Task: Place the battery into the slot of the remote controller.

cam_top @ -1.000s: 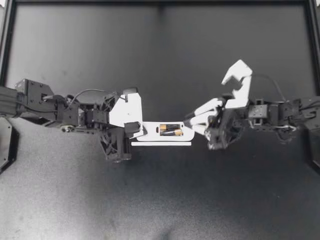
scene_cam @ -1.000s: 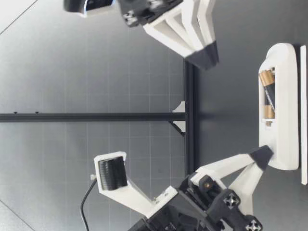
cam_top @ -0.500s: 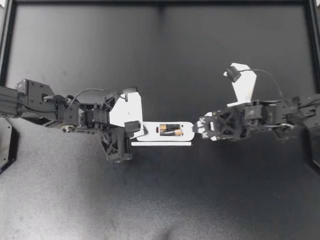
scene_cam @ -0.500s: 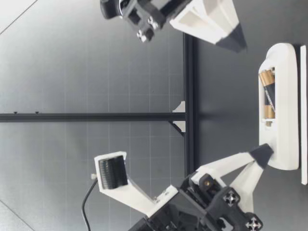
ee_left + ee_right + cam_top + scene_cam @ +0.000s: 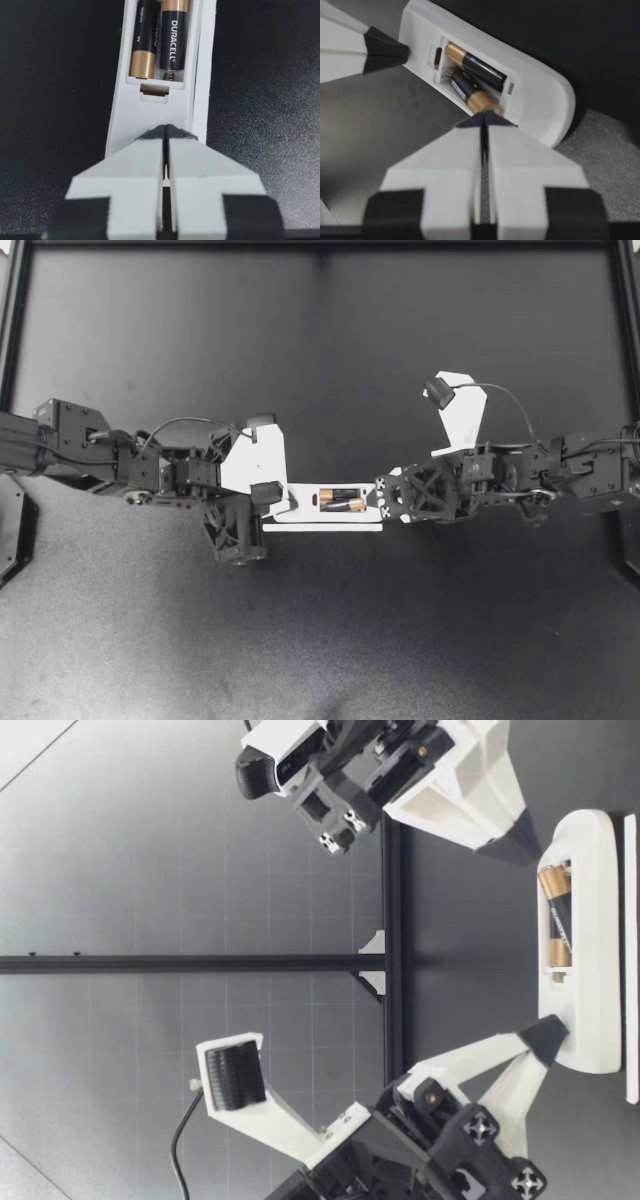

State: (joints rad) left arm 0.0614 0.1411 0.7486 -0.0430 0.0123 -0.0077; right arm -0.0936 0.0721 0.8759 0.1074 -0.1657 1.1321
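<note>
- My left gripper (image 5: 272,502) was closed tight and empty, its tips pressed on the remote (image 5: 303,506) at its 9 o'clock end
- My right gripper (image 5: 384,498) was closed too, holding nothing, its tips just at the gold end of the nearer battery (image 5: 470,92), by the remote's 3 o'clock end
- Both batteries (image 5: 342,501) lay side by side in the slot (image 5: 170,76)
- I judged the battery hard, smooth, dense and apt to roll, so better pushed down mid-body than pinched
- The remote looked light, stiff and likely to skid, so it needed pinning
</note>
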